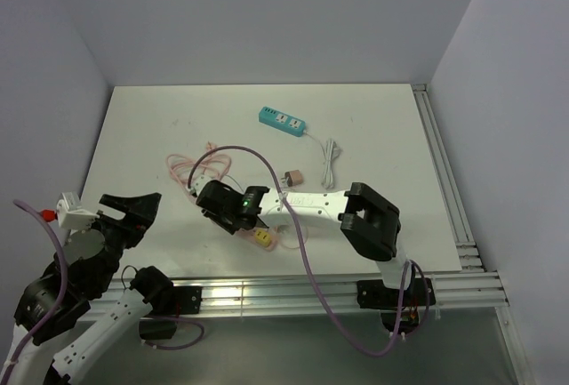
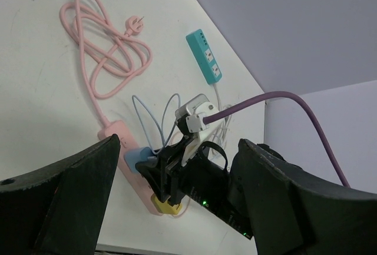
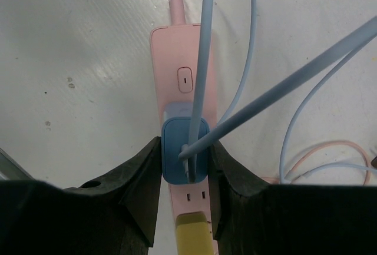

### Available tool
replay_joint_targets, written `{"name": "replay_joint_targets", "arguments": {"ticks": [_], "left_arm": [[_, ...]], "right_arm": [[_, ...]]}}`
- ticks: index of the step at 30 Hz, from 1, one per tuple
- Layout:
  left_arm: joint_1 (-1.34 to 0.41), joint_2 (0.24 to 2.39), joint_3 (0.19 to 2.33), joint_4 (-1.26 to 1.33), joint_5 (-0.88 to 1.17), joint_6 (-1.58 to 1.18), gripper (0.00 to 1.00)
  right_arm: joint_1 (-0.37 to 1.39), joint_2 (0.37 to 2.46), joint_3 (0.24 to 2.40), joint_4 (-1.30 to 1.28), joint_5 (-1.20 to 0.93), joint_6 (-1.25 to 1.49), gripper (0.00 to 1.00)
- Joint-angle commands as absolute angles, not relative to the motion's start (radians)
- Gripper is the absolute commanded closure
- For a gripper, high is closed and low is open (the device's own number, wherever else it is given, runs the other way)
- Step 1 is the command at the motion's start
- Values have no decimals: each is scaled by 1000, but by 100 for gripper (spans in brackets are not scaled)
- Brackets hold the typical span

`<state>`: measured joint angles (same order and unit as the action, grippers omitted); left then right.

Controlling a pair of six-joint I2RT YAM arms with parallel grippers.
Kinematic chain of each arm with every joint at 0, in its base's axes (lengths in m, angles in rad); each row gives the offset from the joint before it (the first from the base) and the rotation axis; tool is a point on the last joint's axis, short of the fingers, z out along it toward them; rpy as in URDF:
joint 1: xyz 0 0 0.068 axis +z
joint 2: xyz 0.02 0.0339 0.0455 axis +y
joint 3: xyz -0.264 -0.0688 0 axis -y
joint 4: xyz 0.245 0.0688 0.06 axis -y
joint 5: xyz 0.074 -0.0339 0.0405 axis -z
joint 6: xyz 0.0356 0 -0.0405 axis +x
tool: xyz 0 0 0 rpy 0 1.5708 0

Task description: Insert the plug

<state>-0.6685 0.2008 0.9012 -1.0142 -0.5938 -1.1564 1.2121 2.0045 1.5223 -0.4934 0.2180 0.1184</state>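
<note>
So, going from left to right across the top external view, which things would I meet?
left end effector → pink cable coil → teal power strip → bundled white cord

Matt white bench [image 1: 151,127], finely ridged close up, with grey scuffs. The pink power strip [image 3: 184,49]: smooth plastic, satin sheen. The blue plug [image 3: 174,166]: smooth, slightly glossy plastic; its pale blue cable [image 3: 203,43], smooth sheathing. The yellow plug [image 3: 194,234]: matt plastic. The right gripper [image 3: 185,149]: matt black plastic. The rails [image 1: 311,292], bench's near edge: brushed metal.
</note>
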Motion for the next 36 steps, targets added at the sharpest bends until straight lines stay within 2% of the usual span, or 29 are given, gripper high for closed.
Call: {"name": "replay_joint_targets", "arguments": {"ticks": [1, 16, 22, 25, 28, 29, 31, 32, 34, 35, 36], "left_arm": [[-669, 204, 919, -1014, -566, -1167, 14], [-669, 204, 940, -1040, -526, -1180, 14], [-670, 175, 911, -1034, -531, -1195, 13], [-669, 176, 904, -1022, -532, -1197, 12], [-669, 199, 916, -1025, -526, -1192, 11], [-669, 205, 920, -1025, -526, -1190, 11], [-669, 222, 933, -1026, -529, -1184, 10], [-669, 227, 936, -1029, -532, -1184, 9], [-669, 233, 942, -1032, -541, -1181, 9], [-669, 233, 940, -1029, -543, -1181, 8], [-669, 230, 940, -1028, -543, -1178, 8]], "right_arm": [[1229, 2169, 1425, -548, 181, 196, 100], [1284, 2287, 1330, -477, 143, 276, 100], [1289, 2217, 1264, -399, 150, 279, 100], [1284, 2175, 1314, -408, 184, 261, 100], [1284, 2111, 1403, -451, 230, 238, 80], [1282, 2097, 1426, -474, 235, 230, 53], [1276, 2060, 1492, -489, 261, 219, 37], [1275, 2027, 1512, -512, 264, 221, 22], [1266, 1978, 1570, -537, 273, 225, 6], [1262, 1961, 1584, -563, 275, 232, 1], [1261, 1944, 1600, -575, 269, 238, 1]]}}
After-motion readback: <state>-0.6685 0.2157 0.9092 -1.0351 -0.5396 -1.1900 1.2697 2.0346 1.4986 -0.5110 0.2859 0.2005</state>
